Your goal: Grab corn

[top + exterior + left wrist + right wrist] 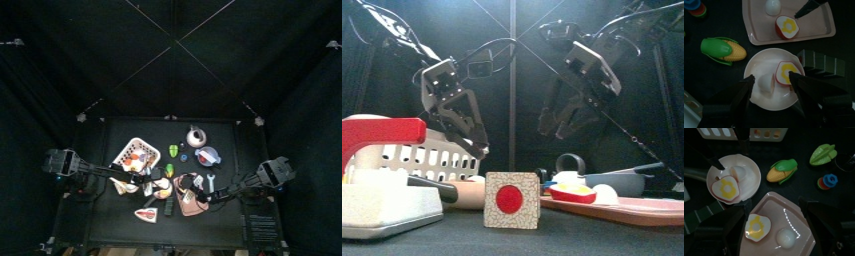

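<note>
The corn (725,50) lies on the dark tabletop (711,20) at the left of the frame, beside a white plate (764,65) and below a pink tray (821,31). The left claw (773,89) hangs wide over the plate, empty. The right claw (769,223) is spread wide above the tray, also empty.

From my seat, the top view puts the basket (135,153) at the table's left-centre, with the kettle (198,136) up and to its right. In the right wrist view the corn (783,170) sits near the middle of the upper frame, between the plate (737,164) at upper left and the leafy piece (823,154) at upper right. The stacked rings (827,180) lie just below that leafy piece. The tray (784,211) fills the lower centre, carrying a halved fruit (756,226) and, right of it, an egg (785,236) (both near the bottom edge). In the front view a card (512,200) stands at lower centre.
</note>
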{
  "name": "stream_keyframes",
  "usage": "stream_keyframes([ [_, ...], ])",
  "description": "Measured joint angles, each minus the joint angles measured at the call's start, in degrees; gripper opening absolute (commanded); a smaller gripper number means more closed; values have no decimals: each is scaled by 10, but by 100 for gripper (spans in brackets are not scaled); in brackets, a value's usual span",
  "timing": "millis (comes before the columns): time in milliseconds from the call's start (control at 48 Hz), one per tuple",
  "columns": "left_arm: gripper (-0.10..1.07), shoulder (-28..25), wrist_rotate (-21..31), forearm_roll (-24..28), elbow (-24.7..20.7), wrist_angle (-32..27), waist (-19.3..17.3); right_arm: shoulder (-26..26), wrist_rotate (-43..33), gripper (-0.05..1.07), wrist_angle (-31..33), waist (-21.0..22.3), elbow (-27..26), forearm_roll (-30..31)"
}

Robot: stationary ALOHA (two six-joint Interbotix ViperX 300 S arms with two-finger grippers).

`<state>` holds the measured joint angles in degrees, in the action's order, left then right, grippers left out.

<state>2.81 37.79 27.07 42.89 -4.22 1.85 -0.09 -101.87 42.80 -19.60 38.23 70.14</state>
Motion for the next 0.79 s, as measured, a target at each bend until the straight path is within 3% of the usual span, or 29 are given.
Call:
stream_keyframes([
  [229,92,48,1,3,25,0,3,2,-2,104,3,16,-10,-41],
  [458,92,145,4,2,91,30,9,49,-11,104,8,72,-80,-66],
  [625,92,191,5,-6,139,113,8,106,-6,104,18,134,-161,-170],
  [792,92,207,5,-18,156,135,4,146,-11,104,37,167,-197,-221],
])
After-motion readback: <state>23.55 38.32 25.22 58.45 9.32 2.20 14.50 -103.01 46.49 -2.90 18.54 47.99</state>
